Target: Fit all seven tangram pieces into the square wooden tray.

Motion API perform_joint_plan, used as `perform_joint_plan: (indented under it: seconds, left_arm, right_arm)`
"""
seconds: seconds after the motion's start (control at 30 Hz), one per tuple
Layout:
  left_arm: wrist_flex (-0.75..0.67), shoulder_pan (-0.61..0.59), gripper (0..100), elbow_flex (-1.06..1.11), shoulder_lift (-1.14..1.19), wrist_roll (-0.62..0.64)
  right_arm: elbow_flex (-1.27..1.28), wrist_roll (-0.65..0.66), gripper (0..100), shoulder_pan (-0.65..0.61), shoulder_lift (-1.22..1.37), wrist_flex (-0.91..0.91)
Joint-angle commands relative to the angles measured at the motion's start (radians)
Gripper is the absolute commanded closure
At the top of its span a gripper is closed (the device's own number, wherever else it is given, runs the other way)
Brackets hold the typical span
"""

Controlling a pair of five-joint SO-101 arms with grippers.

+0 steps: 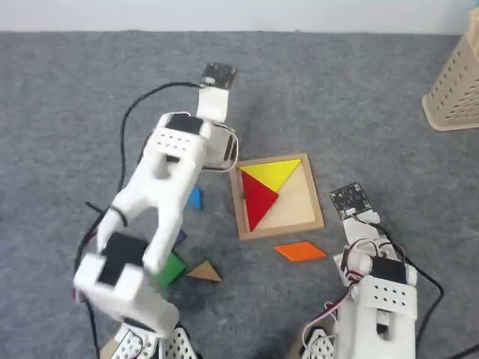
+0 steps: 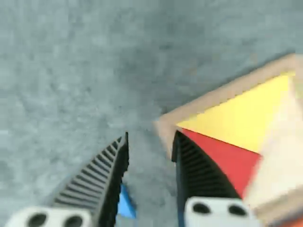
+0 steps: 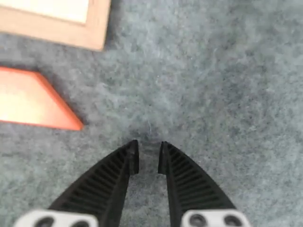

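The square wooden tray [image 1: 281, 230] lies mid-table holding a yellow triangle [image 1: 273, 173] and a red triangle [image 1: 258, 200]. My left gripper [image 2: 149, 142] hangs open over the carpet just off the tray's far-left corner, with nothing between its fingers. The blue piece [image 2: 125, 203] lies below it. An orange parallelogram [image 1: 301, 251] rests in front of the tray. Blue [image 1: 195, 199], green [image 1: 174, 268] and tan [image 1: 204, 272] pieces lie left of the tray, partly under the left arm. My right gripper [image 3: 148, 149] is shut but for a sliver, near the orange piece [image 3: 28, 99].
A beige perforated block [image 1: 456, 82] stands at the back right. A black cable [image 1: 142, 105] loops beside the left arm. Bare grey carpet stretches behind the tray and to its right.
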Motion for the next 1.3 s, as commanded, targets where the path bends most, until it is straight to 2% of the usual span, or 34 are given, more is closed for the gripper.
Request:
perform_joint_plan:
  seconds: [0.0, 0.07, 0.13, 0.33, 0.5, 1.07, 1.27]
  left_arm:
    - [-0.098, 0.166, 86, 0.182, -0.173, -0.054]
    - [-0.141, 0.238, 85, 0.232, -0.178, -0.060]
    - [-0.146, 0.249, 85, 0.217, -0.132, -0.060]
    - [-0.066, 0.230, 85, 0.036, 0.129, -0.095]
    - [-0.015, 0.176, 86, -0.025, 0.224, -0.103]
    - [-0.011, 0.044, 86, -0.053, 0.221, -0.163]
    - [0.034, 0.028, 87, 0.005, -0.051, -0.163]
  right_arm:
    - [-0.005, 0.012, 90.8, 0.013, -0.022, 0.007]
    - [-0.005, 0.012, 90.8, 0.013, -0.022, 0.007]
    - [-0.005, 0.012, 90.8, 0.013, -0.022, 0.007]
    - [-0.005, 0.012, 90.8, 0.013, -0.022, 0.005]
    - [-0.005, 0.017, 90.8, 0.013, -0.022, 0.007]
    - [-0.003, 0.020, 90.8, 0.013, -0.022, 0.007]
    - [-0.003, 0.017, 90.8, 0.013, -0.022, 0.007]
